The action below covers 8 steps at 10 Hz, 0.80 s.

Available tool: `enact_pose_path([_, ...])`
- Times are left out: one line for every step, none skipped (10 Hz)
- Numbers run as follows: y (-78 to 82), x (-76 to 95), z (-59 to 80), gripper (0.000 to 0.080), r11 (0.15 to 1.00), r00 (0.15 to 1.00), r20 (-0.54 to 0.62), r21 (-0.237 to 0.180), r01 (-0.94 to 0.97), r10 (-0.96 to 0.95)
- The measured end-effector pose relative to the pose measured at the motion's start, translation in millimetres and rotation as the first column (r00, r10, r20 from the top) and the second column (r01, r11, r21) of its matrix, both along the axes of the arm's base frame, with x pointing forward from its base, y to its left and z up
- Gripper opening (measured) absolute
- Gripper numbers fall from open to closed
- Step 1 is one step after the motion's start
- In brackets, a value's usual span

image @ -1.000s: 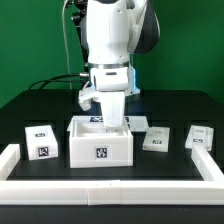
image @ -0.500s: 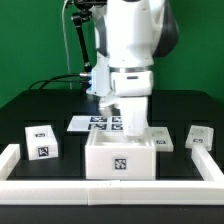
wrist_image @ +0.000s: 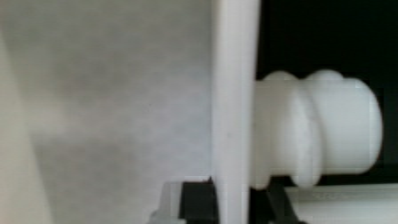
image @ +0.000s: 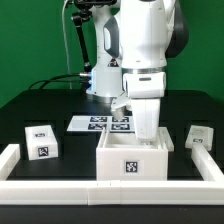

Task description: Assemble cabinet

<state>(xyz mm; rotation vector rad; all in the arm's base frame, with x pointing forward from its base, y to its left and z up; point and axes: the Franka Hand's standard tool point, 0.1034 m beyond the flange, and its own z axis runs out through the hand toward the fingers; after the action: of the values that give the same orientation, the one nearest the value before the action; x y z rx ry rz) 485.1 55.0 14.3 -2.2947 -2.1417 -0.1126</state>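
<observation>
The cabinet [image: 133, 160] is a white open-topped box shell with a tag on its front face. It stands on the black table near the front rail, right of centre in the exterior view. My gripper [image: 148, 128] reaches down into it from above, at its back right wall. In the wrist view the dark fingers [wrist_image: 196, 203] sit on either side of the thin white cabinet wall [wrist_image: 233, 100], shut on it. A white ribbed round part [wrist_image: 324, 125] shows beside that wall.
A small white tagged block [image: 41, 140] lies at the exterior view's left and another [image: 200, 137] at the right. A third [image: 167, 141] is mostly hidden behind the cabinet. The marker board [image: 95, 123] lies behind. The low white border rail [image: 60, 191] runs along the front.
My gripper and the cabinet have moved together toward the exterior view's right and slightly nearer the front rail. The small block behind the cabinet has shifted slightly right; the other two have not moved.
</observation>
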Motion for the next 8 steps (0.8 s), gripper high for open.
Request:
enact_pose_path([1.8, 0.1, -0.2, 0.0034, 1.000, 1.000, 0.000, 0.001, 0.001, -0.001])
enact_pose_path([11.2, 2.3, -0.1, 0.0034, 1.000, 1.000, 0.002, 0.004, -0.005, 0.005])
enact_pose_path([23.2, 7.0, 0.1, 0.0034, 1.000, 1.000, 0.001, 0.007, -0.019, 0.019])
enact_pose_path([31.8, 11.7, 0.2, 0.0034, 1.000, 1.000, -0.009, 0.006, -0.023, 0.023])
enact_pose_path([39.0, 17.3, 0.0, 0.0034, 0.999, 0.999, -0.014, 0.005, -0.035, 0.035])
enact_pose_path([44.4, 23.5, 0.3, 0.0034, 0.999, 0.999, -0.016, 0.005, -0.042, 0.042])
enact_pose_path([50.4, 28.7, 0.3, 0.0034, 0.999, 0.999, -0.014, 0.009, -0.049, 0.049])
enact_pose_path([55.0, 33.8, 0.2, 0.0034, 0.998, 0.998, -0.011, 0.012, -0.054, 0.054])
